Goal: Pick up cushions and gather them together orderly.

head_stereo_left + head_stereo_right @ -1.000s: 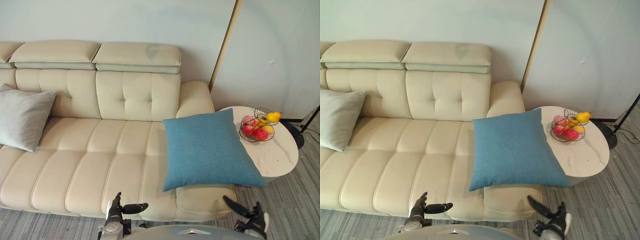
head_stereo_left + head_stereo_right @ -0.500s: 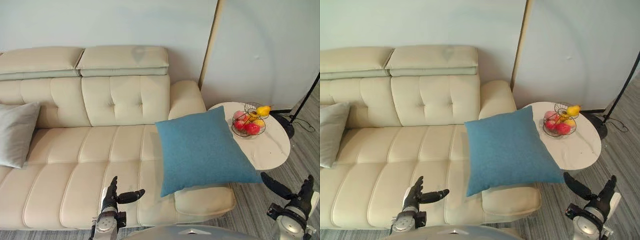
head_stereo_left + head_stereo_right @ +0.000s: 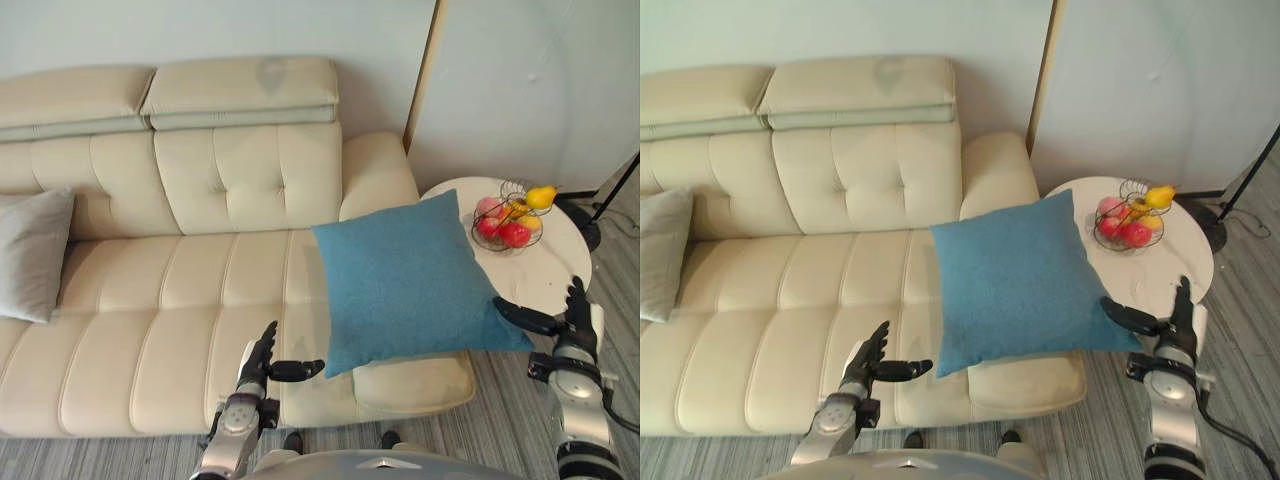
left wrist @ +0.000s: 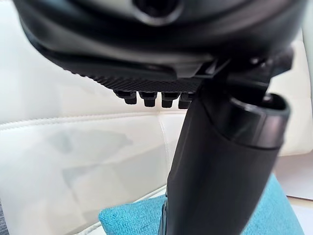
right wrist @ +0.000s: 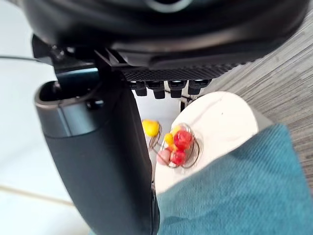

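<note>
Both hands have come up and in: left hand (image 3: 256, 368) off the blue cushion's (image 3: 410, 280) 7 o'clock corner, right hand (image 3: 570, 330) at its 4 o'clock corner, fingers spread, thumbs out, bracketing it for a two-sided lift, probably toward the grey cushion (image 3: 30, 255) at the sofa's (image 3: 150, 300) 9 o'clock end.

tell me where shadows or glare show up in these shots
Left eye view: soft, even light; the blue cushion drops a faint shadow on the sofa seat under its lower edge. Left wrist view: the sofa leather is washed bright. Right wrist view: the side table top shows bright white.
</note>
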